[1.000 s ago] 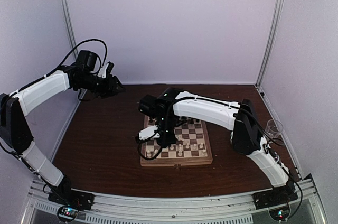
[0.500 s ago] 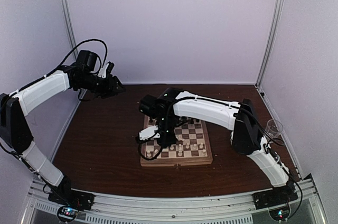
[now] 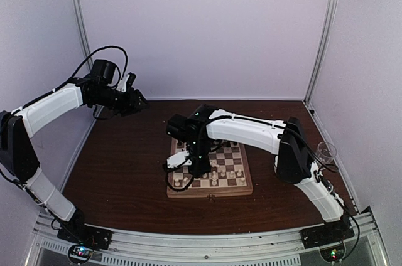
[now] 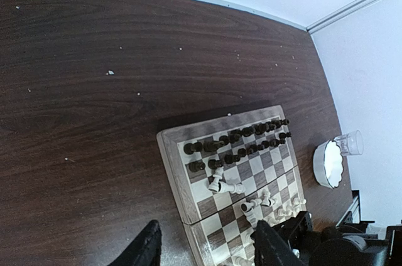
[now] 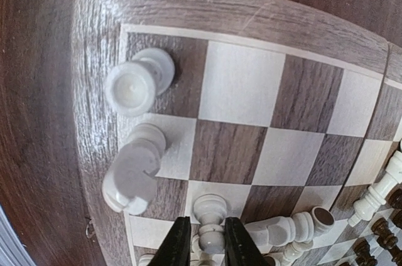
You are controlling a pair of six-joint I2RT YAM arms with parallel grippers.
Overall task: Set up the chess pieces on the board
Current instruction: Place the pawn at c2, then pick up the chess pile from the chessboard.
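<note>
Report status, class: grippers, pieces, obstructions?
Left gripper open, empty, away from the board. Right gripper straddles a white piece, grip unclear. Toppled white piece alongside.

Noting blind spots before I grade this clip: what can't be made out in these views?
- Top external: the right arm covers part of the board; pieces there are hidden, the rest too small to identify.
- Right wrist: the white piece between the right fingers is in full view; contact unclear.
- Left wrist: the board's near end is cut off by the bottom edge; dark pieces too small to name.
</note>
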